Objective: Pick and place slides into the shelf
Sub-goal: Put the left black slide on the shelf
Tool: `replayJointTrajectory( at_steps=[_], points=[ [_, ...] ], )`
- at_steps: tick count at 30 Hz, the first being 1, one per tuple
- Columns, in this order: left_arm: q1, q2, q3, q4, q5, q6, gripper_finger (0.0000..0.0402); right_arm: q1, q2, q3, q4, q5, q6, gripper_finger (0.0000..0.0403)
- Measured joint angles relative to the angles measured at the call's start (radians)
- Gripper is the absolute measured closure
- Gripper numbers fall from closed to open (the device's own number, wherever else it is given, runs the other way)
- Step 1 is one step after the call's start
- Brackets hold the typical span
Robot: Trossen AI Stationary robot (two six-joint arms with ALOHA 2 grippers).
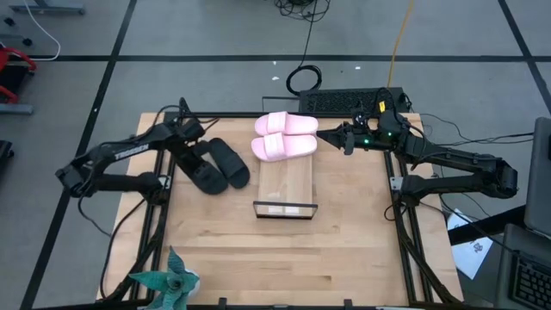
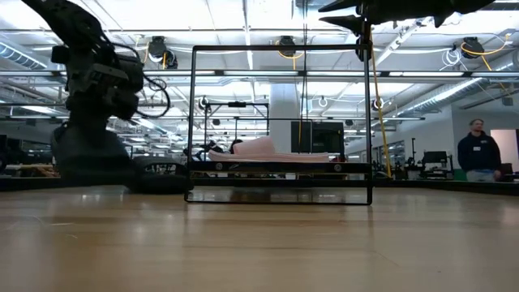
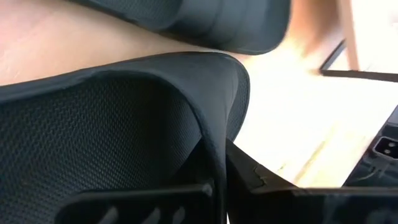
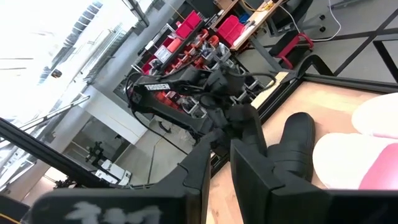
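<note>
Left pincer (image 1: 196, 155) apparently gripping black slide (image 1: 203, 173) (second black slide (image 1: 231, 162) alongside).

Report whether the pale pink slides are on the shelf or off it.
On: both pale pink slides lie across the light-wood shelf's far end.

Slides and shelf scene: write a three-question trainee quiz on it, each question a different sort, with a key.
1. True or false: both pink slides lie on the far end of the shelf.
2. Which gripper is down at the black slides? A) left gripper B) right gripper C) neither
3. Fill in: the right gripper hangs just beside the ____ slides, touching nothing.

Key
1. True. The pair lies side by side at the shelf's far end in the high view.
2. A. The left wrist view is filled by a black slide's strap.
3. pink
</note>
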Motion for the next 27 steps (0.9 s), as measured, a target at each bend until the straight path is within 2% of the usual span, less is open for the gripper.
replayJointTrajectory(
  at_steps=[5,12,16,20,27],
  points=[
    [0.000,-0.098,0.004,-0.002,0.006,-0.059,0.0400,0.000,0.000,0.000,0.000,0.000,-0.003,0.0348],
    [0.000,-0.150,0.091,-0.006,0.015,-0.107,0.0400,0.000,0.000,0.000,0.000,-0.002,-0.003,0.0348],
    [0.000,-0.156,0.180,-0.056,-0.001,-0.108,0.0401,0.000,0.000,0.000,-0.001,-0.002,0.000,0.0348],
    [0.000,-0.156,0.286,-0.137,-0.059,-0.111,0.0401,0.000,0.000,0.000,-0.002,-0.002,0.000,0.0348],
    [0.000,-0.156,0.445,-0.139,-0.068,-0.188,0.0401,0.000,0.000,0.000,-0.002,-0.002,-0.004,0.0348]
  ],
)
